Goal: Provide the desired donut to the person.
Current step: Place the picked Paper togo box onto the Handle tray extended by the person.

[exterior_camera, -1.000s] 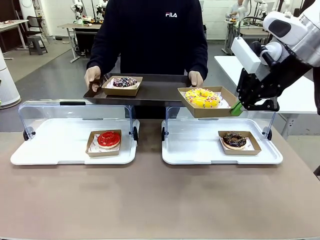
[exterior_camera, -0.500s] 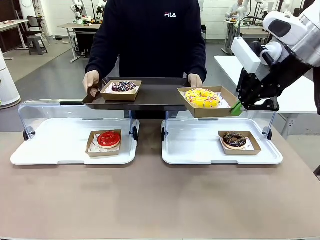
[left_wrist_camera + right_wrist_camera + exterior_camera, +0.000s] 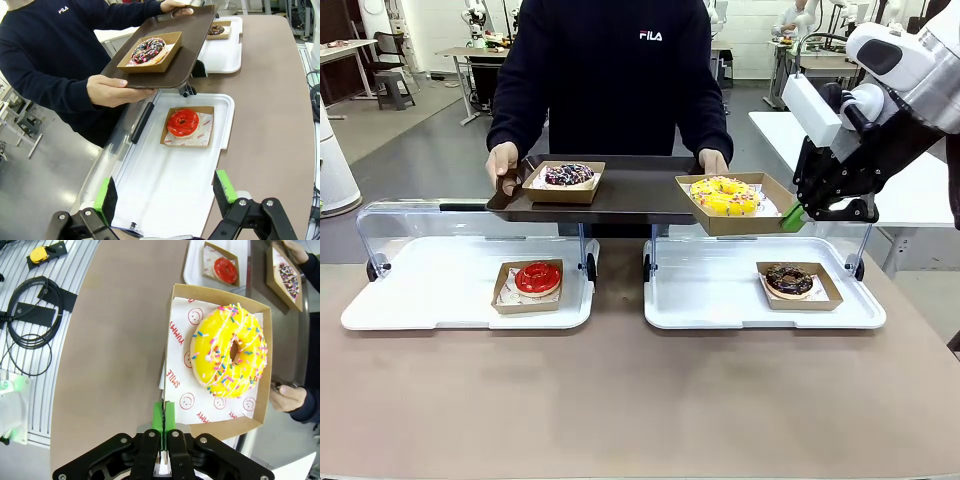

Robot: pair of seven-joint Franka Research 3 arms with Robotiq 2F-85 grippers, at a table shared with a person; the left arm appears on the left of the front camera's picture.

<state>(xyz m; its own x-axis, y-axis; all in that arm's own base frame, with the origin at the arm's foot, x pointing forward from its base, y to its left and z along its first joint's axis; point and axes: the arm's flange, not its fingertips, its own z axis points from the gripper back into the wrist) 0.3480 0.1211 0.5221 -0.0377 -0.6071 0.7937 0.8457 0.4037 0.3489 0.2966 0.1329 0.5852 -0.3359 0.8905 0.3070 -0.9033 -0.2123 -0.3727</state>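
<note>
Yellow donut (image 3: 724, 195) (white drizzle, coloured sprinkles) sits in a cardboard box (image 3: 767, 219) pinched by the right tool (image 3: 793, 215); left tool (image 3: 162, 195) gapes.

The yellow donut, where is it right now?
In the front view, the yellow donut sits in its cardboard box, held by the right hand at the right end of the person's brown tray.

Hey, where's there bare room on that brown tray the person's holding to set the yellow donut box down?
The brown tray is bare between the sprinkled donut box and the person's hand. The left end is crowded. The right gripper holds the yellow donut box at the tray's right end.
</note>
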